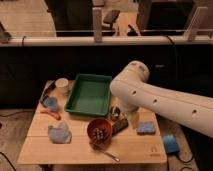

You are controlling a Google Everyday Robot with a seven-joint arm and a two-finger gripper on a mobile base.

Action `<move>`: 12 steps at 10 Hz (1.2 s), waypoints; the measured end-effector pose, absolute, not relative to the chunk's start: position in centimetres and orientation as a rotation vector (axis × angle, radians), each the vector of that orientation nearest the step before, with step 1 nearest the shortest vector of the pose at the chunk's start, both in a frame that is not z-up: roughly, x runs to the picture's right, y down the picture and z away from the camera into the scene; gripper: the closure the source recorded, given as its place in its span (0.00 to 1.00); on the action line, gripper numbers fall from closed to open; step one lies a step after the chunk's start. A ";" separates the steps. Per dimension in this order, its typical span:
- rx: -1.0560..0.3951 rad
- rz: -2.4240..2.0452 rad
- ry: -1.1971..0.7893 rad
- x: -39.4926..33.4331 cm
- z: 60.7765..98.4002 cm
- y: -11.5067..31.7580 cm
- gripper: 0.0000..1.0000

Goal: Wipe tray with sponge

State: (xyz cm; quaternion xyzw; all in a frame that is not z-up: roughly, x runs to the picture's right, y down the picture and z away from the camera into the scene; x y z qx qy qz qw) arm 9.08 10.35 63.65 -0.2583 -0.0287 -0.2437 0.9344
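The green tray (90,94) sits at the back middle of the wooden table (75,150). A blue sponge (146,128) lies flat on the table at the right, in front of the tray's right corner. My white arm (160,102) comes in from the right and bends down over the table. My gripper (117,113) hangs just off the tray's front right corner, left of the sponge and apart from it. Nothing shows in its hold.
A brown bowl (99,130) with a spoon (107,152) stands in front of the tray. A crumpled blue cloth (60,133), a red-handled tool (50,114), a blue cup (50,103) and a white cup (62,85) are on the left. Another blue object (170,143) lies by the right edge.
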 end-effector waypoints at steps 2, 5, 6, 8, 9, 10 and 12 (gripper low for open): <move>-0.540 -0.500 -0.057 8.9 64.0 10.4 0.20; -0.574 -0.426 -0.035 12.1 65.7 11.2 0.20; -0.584 -0.383 -0.030 14.1 66.8 12.0 0.20; -0.591 -0.338 -0.028 15.7 67.7 12.6 0.20; -0.596 -0.306 -0.026 16.5 68.6 13.2 0.20; -0.593 -0.288 -0.028 16.8 69.1 13.5 0.20; -0.583 -0.243 -0.031 18.0 71.1 15.0 0.20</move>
